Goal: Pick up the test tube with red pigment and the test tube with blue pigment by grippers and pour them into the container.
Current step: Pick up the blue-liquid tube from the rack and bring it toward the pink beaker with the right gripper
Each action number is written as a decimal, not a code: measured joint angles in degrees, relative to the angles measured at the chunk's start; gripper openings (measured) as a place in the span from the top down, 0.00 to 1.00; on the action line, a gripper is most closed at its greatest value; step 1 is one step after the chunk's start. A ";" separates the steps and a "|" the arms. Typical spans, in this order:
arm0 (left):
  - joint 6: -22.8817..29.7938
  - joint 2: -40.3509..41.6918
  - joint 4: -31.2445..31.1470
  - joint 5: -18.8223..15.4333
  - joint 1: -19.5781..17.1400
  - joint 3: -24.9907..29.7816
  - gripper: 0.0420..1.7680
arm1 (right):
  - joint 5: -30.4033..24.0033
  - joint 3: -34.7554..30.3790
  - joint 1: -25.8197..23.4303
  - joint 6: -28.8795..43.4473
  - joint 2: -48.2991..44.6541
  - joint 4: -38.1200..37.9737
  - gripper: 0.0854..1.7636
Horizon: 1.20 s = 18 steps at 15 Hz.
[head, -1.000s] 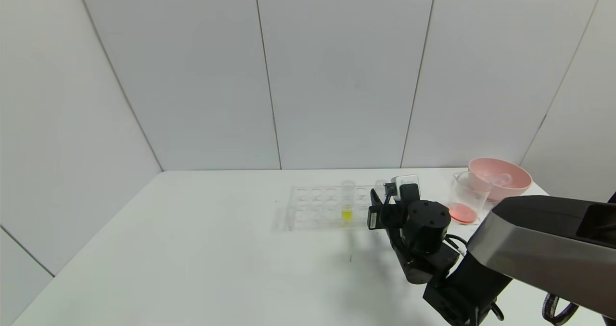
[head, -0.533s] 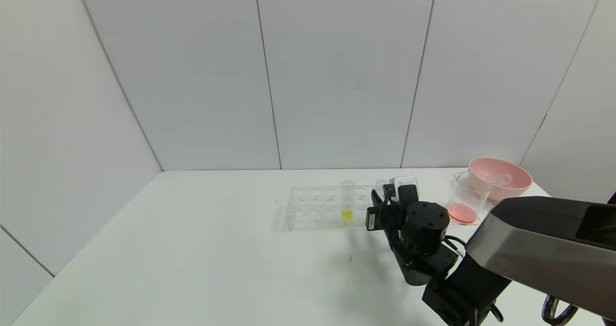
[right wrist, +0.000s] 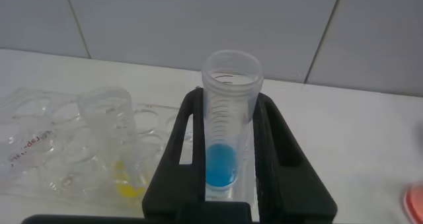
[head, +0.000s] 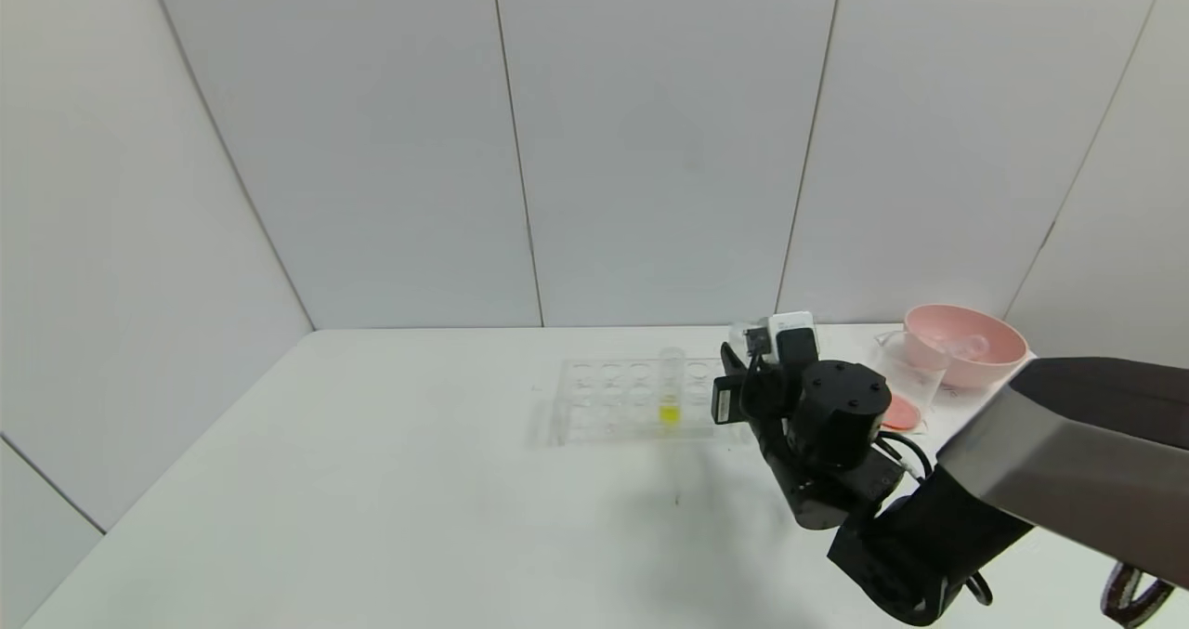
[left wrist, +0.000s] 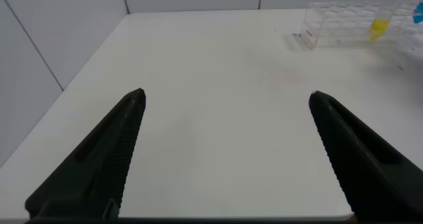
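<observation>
My right gripper [right wrist: 228,102] is shut on the test tube with blue pigment [right wrist: 221,164] and holds it upright above the clear rack [head: 632,397]. In the head view the right wrist [head: 790,387] hides most of the tube. The container [head: 915,369], a clear beaker with red liquid at its bottom, stands just right of the wrist. No tube with red pigment is in view. My left gripper [left wrist: 225,95] is open and empty over bare table, far from the rack [left wrist: 344,32].
A tube with yellow liquid [head: 669,389] stands in the rack, left of my right gripper. A pink bowl [head: 966,343] sits behind the beaker at the table's back right corner. The white table [head: 418,480] stretches left and forward.
My right gripper has risen with the blue tube, lifting it out of the rack.
</observation>
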<state>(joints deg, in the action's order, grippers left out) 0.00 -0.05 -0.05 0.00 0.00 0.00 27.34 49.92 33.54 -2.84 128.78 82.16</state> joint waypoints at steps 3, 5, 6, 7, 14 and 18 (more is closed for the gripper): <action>0.00 0.00 -0.02 0.00 0.00 0.00 0.00 | -0.09 1.56 -0.24 -0.17 -5.18 -5.64 0.76; 0.00 0.00 0.02 0.00 0.00 0.00 0.00 | -0.17 2.34 0.26 -0.11 -8.30 -7.78 0.76; 0.00 0.00 0.00 0.00 0.00 0.00 0.00 | -0.20 2.45 0.56 -0.09 -9.41 -7.94 0.76; 0.00 0.00 0.00 0.00 0.00 0.00 0.00 | -0.22 2.41 0.72 -0.06 -10.34 -8.00 0.76; 0.00 0.00 -0.05 0.00 0.00 0.00 0.00 | -2.28 0.27 0.94 0.05 -13.37 -8.18 0.76; 0.00 0.00 0.00 0.00 0.00 0.00 0.00 | -13.85 -7.17 -0.46 1.83 -18.07 -8.84 0.76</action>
<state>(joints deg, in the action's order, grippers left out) 0.00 -0.05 -0.05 0.00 0.00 0.00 13.49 42.75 33.07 -1.01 110.71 73.33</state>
